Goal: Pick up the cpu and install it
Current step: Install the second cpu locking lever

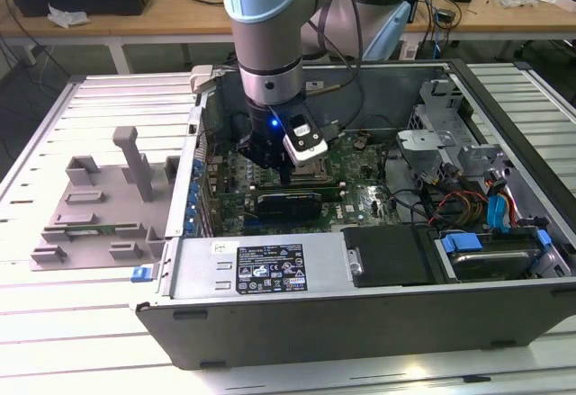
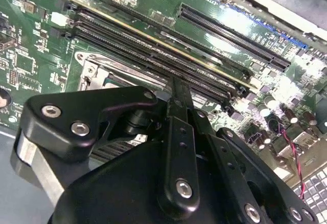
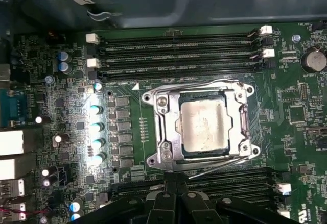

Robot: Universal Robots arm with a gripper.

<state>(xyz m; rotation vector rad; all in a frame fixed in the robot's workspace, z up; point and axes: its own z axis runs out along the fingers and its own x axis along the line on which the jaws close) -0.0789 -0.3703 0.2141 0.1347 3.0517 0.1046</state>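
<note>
The cpu [image 3: 204,127] lies flat in its socket [image 3: 162,132], just ahead of the end effector [image 3: 175,183], whose fingers are clenched together, grasping nothing.

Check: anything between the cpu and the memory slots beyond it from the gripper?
In the first wrist view, the cpu sits in the socket frame; only the frame's metal edge and bare green board lie before the memory slots.
</note>
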